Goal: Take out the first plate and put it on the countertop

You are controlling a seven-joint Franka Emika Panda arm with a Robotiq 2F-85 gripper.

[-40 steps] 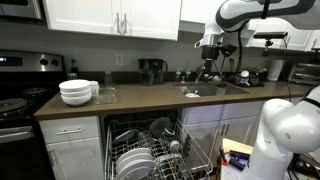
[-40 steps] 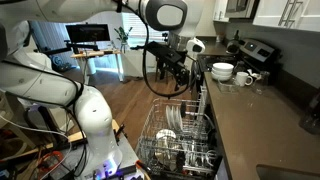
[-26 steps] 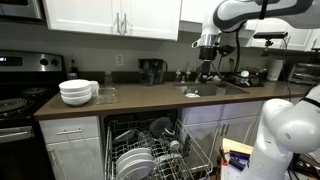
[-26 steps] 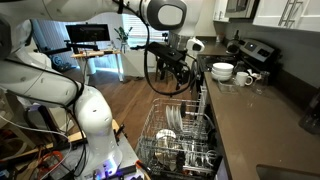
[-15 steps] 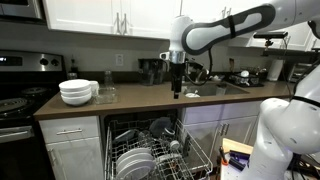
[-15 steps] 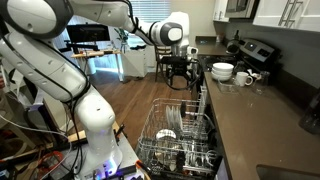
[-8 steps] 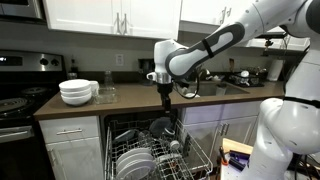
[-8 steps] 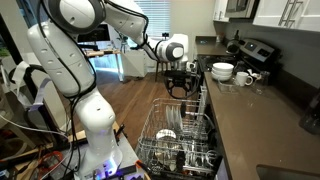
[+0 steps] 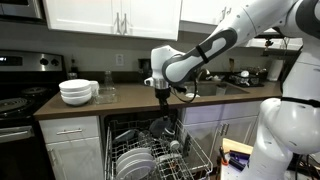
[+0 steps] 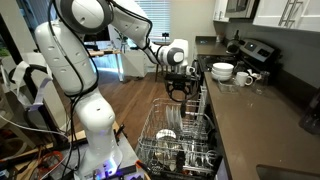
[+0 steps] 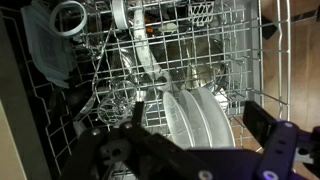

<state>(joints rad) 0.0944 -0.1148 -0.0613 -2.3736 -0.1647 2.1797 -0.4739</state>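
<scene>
Your arm has swung across from the far end of the countertop (image 9: 135, 103) and dropped much lower, so the gripper (image 9: 166, 99) now hangs above the pulled-out rack (image 9: 195, 160), fingers pointing down at it. In an exterior view it sits just over the rack's end nearest the dishwasher (image 10: 181, 95), clear of the wires.

From the wrist view you are looking straight down into the rack. The jaws stand wide apart with nothing between them but the dishes below. One dark finger (image 11: 136, 112) shows left of the plates and the other shows right of them, and neither touches anything.

The first plate (image 11: 172, 115) stands on edge in the rack at the end of a short row of white plates (image 9: 135, 161), its face turned towards the left finger. The rest of the row is packed close behind it. I cannot tell from either exterior view which plate in the row it is.

A clear plastic container (image 11: 68, 16) sits at the far left corner of the rack in the wrist view.

On the countertop, well away from the rack towards the stove (image 9: 15, 105), a stack of white bowls (image 9: 77, 92) stands, visible in both exterior views.
</scene>
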